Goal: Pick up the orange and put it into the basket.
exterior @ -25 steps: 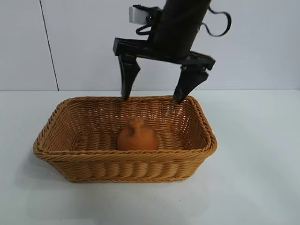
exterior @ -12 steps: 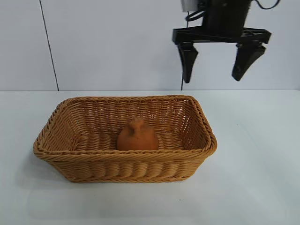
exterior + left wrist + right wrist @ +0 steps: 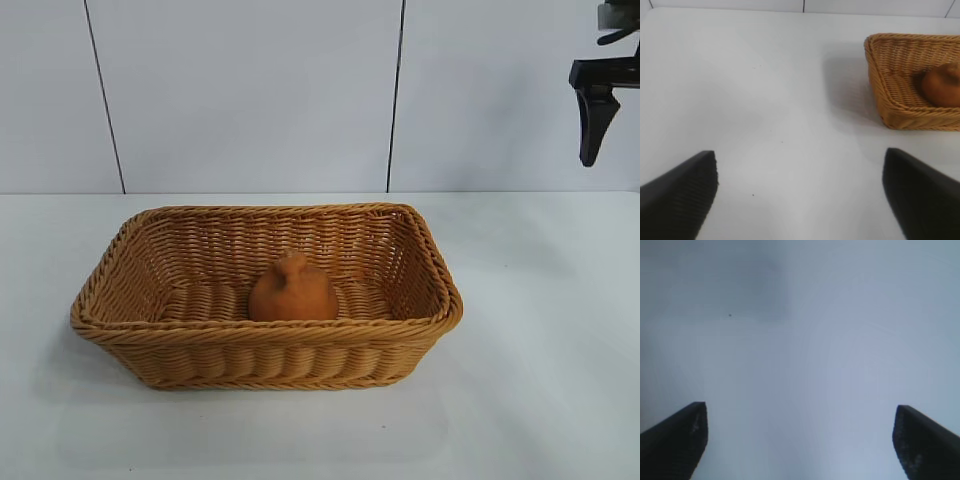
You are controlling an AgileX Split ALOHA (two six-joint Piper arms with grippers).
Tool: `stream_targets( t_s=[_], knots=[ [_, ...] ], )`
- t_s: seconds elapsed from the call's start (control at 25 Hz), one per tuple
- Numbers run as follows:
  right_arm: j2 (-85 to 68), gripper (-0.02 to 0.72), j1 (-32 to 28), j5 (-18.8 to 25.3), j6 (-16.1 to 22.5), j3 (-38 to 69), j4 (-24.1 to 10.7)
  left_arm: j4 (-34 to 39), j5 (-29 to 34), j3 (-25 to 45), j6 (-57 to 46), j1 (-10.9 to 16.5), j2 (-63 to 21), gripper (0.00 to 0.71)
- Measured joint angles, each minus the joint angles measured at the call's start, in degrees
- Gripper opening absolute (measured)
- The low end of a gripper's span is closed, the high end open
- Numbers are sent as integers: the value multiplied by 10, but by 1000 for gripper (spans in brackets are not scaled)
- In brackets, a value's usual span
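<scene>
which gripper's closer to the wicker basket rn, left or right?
Hard to call. The left gripper is open over bare white table, off one end of the tan woven wicker basket. The right gripper, also open, sits high at the exterior view's right edge, beyond the other end.

The orange [image 3: 293,291], dull orange-brown and rough-skinned, sits upright inside the basket [image 3: 262,352], its small knob on top, resting on the woven floor near the middle. The basket is a tan wicker rectangle with flared sides and a braided rim.
</scene>
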Motion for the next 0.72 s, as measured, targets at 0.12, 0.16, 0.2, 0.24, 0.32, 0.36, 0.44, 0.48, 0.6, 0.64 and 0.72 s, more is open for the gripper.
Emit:
stream_targets(
  t_s=[0.12,0.16,0.2,0.24,0.32,0.36,0.44,0.48,0.6,0.64,0.72],
  knots=[
    [-22,694,1,0,-13,58,13,0,0,0,0,0,0,639],
    [-35,694,1,0,-14,83,18,0,0,0,0,0,0,639],
    [-50,694,1,0,-18,109,21,0,0,0,0,0,0,639],
    [-67,694,1,0,-19,132,22,0,0,0,0,0,0,639],
    [-102,694,1,0,-23,188,25,0,0,0,0,0,0,639],
    [-124,694,1,0,-27,217,26,0,0,0,0,0,0,639],
    [-166,694,1,0,-27,271,30,0,0,0,0,0,0,639],
    [-190,694,1,0,-27,295,30,0,0,0,0,0,0,639],
    [-261,694,1,0,-27,379,30,0,0,0,0,0,0,639],
    [-290,694,1,0,-27,401,33,0,0,0,0,0,0,639],
    [-349,694,1,0,-27,455,34,0,0,0,0,0,0,639]
  ],
)
